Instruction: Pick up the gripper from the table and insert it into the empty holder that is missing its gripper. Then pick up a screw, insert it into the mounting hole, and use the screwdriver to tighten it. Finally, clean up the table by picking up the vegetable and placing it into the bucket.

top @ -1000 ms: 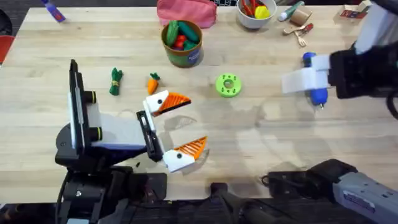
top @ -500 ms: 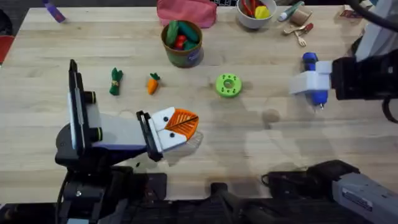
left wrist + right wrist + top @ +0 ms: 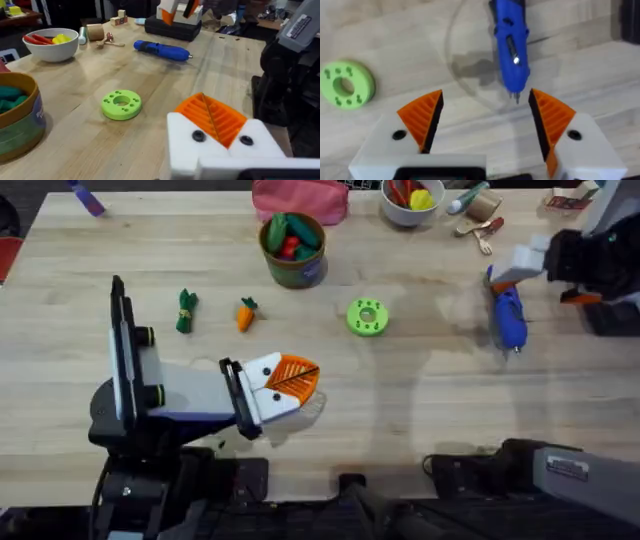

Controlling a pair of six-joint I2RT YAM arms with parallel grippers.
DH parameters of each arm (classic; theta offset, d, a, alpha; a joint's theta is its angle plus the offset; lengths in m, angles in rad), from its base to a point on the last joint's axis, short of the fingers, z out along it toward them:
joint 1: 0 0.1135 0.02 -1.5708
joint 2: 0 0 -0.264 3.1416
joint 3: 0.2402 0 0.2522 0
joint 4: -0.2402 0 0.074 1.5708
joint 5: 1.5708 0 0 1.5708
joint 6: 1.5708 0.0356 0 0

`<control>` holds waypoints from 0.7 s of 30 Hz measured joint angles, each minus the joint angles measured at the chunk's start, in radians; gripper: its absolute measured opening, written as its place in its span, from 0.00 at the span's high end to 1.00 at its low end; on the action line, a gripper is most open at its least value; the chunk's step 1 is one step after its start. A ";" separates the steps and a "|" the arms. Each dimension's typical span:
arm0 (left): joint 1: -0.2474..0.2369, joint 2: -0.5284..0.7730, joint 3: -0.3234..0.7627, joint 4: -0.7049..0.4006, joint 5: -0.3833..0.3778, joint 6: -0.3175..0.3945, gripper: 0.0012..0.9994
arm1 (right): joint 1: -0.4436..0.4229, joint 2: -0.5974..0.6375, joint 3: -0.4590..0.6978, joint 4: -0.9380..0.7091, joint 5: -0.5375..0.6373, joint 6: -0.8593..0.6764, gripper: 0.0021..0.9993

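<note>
The blue screwdriver (image 3: 508, 310) lies flat on the table (image 3: 420, 410) at the right, silver tip toward the front. My right gripper (image 3: 548, 275) hovers just behind and to the right of it, open; in the right wrist view its orange pads (image 3: 422, 117) flank the screwdriver (image 3: 512, 45) tip without touching. My left gripper (image 3: 290, 380) is shut at centre left, orange pads (image 3: 212, 117) pressed together on nothing. The vegetable (image 3: 246, 313), a small carrot, lies behind it. The green bucket (image 3: 294, 248) stands at the back. The loose gripper piece, the empty holder and the screw are out of view.
A green disc (image 3: 367, 317) with holes lies mid-table, also seen as the green disc (image 3: 121, 104) ahead of my left fingers. A small green toy (image 3: 186, 310) lies left of the carrot. A white bowl (image 3: 412, 200) of toys and a pink pouch (image 3: 300, 198) sit at the back edge.
My left gripper closed from wide open and has stayed shut. My right gripper pulled back and to the right off the screwdriver, which stays on the table.
</note>
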 joint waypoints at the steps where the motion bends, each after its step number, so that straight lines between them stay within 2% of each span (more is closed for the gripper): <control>1: 0.000 0.000 0.000 0.000 0.000 0.000 0.99 | -0.014 0.032 0.017 0.013 -0.002 -0.010 0.01; 5: 0.000 0.000 0.000 0.000 0.000 0.000 0.99 | -0.047 0.147 0.073 0.078 -0.006 -0.079 0.01; 11: 0.000 0.000 0.000 0.000 0.000 0.000 0.99 | -0.080 0.280 0.082 0.161 -0.009 -0.180 0.05; 21: 0.000 0.000 0.000 0.000 0.000 0.000 0.99 | -0.136 0.394 0.083 0.256 0.001 -0.296 0.06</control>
